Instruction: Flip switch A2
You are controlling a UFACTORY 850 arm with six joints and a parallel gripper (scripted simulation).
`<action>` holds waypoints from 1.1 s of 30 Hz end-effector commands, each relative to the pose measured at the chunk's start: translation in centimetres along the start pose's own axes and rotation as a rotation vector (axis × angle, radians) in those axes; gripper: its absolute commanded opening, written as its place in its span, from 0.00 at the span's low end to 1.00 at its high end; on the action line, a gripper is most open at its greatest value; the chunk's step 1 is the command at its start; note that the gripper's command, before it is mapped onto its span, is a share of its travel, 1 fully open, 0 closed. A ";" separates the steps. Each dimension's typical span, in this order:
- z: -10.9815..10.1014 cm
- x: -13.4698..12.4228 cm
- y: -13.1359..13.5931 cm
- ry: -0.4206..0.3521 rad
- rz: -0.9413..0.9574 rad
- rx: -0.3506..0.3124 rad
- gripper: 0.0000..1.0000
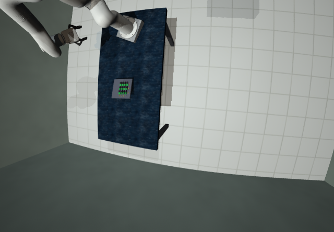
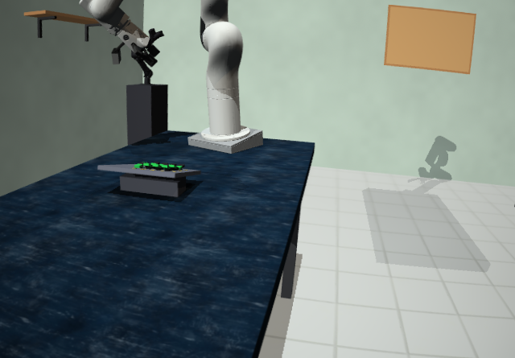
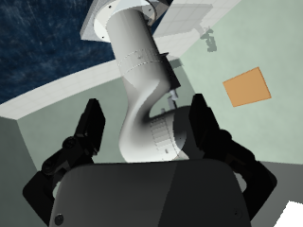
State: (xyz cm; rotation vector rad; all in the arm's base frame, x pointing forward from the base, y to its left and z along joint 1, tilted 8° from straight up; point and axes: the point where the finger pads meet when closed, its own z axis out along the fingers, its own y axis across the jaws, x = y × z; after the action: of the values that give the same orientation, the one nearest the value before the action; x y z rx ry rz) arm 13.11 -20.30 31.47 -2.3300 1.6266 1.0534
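A dark blue table point(image 2: 125, 262) is filling the foreground of the exterior view, carrying a grey switch panel point(image 2: 120, 167) on a darker block, its green-lit switches point(image 2: 158, 165) sitting in a small grid; the printed labels are too small to read. Behind it, the white arm is rising from a grey base plate point(image 2: 253, 137) at the table's far end. The gripper point(image 2: 139, 52) is hanging high beyond the table's edge, well apart from the panel, fingers spreading fully wide and grasping nothing. An orange board point(image 2: 430, 39) is hanging on the pale green wall.
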 end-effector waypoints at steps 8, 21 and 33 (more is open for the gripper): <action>-0.1 0.0 0.0 0.001 0.000 0.000 1.00; -0.6 0.4 -2.2 0.020 -0.008 0.027 0.00; -3.6 0.3 -18.2 0.118 -0.058 0.254 0.00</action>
State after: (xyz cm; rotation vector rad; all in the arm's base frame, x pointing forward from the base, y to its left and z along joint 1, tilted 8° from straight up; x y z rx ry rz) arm 26.18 -16.15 29.66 -2.3022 1.6154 0.7232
